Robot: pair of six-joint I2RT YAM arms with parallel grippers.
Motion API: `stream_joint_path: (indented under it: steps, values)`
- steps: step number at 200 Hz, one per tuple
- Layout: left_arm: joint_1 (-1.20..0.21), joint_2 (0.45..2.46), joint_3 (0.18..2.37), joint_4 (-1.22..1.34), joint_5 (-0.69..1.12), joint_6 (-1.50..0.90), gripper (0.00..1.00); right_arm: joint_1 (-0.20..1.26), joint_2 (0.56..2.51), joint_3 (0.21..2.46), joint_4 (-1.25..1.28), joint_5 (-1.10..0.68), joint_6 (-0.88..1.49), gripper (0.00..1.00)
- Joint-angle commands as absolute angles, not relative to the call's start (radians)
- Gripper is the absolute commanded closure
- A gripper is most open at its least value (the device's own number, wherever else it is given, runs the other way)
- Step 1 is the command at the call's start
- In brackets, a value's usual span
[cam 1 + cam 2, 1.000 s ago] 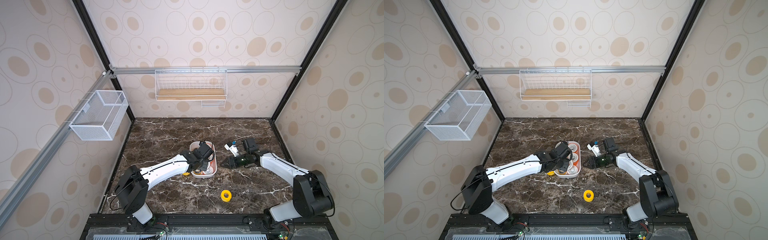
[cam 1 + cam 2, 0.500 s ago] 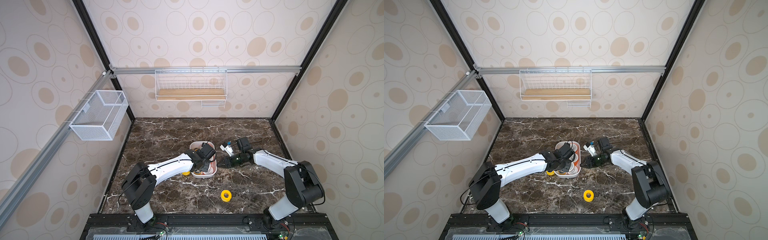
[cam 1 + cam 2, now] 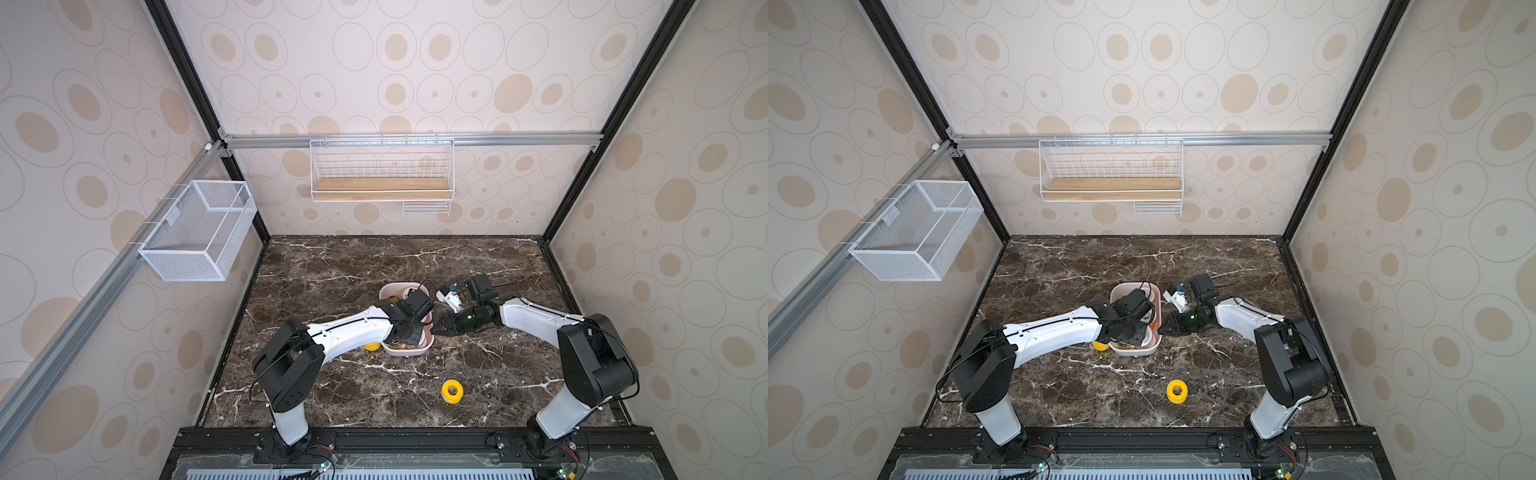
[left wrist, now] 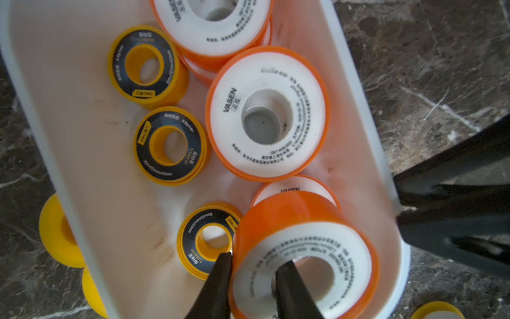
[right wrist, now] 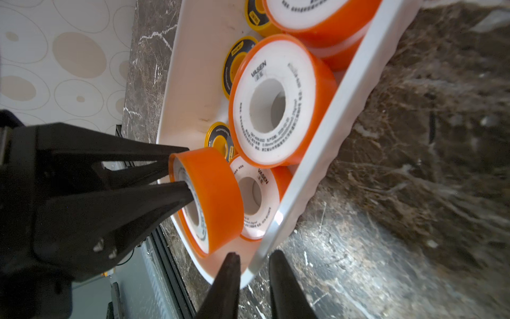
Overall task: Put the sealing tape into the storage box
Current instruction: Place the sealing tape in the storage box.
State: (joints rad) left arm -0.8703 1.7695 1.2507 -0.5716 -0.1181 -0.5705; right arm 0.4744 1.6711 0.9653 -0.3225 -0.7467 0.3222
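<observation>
In both top views the left wrist covered most of the box [image 3: 406, 354], so I could not count the tape inside from there. The left wrist view cut off one white-faced spool at the frame edge, and the held spool [image 4: 303, 221] half hid another below it; whether they touched I could not tell. The left arm was stretched low over the counter [image 3: 353, 270]. The left tool [image 4: 256, 259] was clenched on the held spool, one finger in its hole and one outside its rim, tilted inside the box's near end. The right arm reached from the opposite side, and the right tool [image 5: 254, 254] was closing on the box's rim. Two yellow spools [image 4: 55, 234] lay just outside the box wall. A third yellow spool [image 3: 452, 390] sat well apart on open counter.
</observation>
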Motion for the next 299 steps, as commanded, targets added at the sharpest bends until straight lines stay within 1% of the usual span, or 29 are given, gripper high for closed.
stream_joint_path:
  steps: [1,42,92,143,161,180,198,223,254,268,299]
  values:
    - [-0.867,1.792,1.295,-0.567,-0.100,-0.548,0.70,0.482,1.687,0.986,-0.316,-0.758,0.329,0.77]
    - [-0.867,1.814,1.309,-0.565,-0.093,-0.544,0.70,0.485,1.693,0.986,-0.315,-0.756,0.331,0.79]
    - [-0.867,1.841,1.328,-0.558,-0.072,-0.541,0.68,0.488,1.698,0.983,-0.320,-0.755,0.328,0.79]
    - [-0.868,1.841,1.326,-0.557,-0.084,-0.546,0.58,0.488,1.697,0.983,-0.325,-0.749,0.325,0.79]
    - [-0.867,1.838,1.325,-0.557,-0.088,-0.546,0.58,0.489,1.695,0.983,-0.327,-0.746,0.324,0.79]
    - [-0.867,1.838,1.325,-0.558,-0.095,-0.546,0.61,0.488,1.691,0.983,-0.328,-0.743,0.324,0.79]
    - [-0.867,1.828,1.322,-0.559,-0.101,-0.546,0.61,0.488,1.670,0.978,-0.327,-0.727,0.324,0.79]
    - [-0.867,1.783,1.309,-0.548,-0.099,-0.532,0.56,0.488,1.626,0.974,-0.344,-0.682,0.315,0.75]
    - [-0.867,1.698,1.285,-0.549,-0.123,-0.511,0.47,0.489,1.557,0.963,-0.377,-0.618,0.295,0.66]
    - [-0.867,1.649,1.271,-0.553,-0.146,-0.501,0.46,0.488,1.526,0.956,-0.391,-0.585,0.287,0.61]
    - [-0.858,1.540,1.244,-0.578,-0.190,-0.473,0.43,0.488,1.452,0.938,-0.437,-0.533,0.260,0.57]
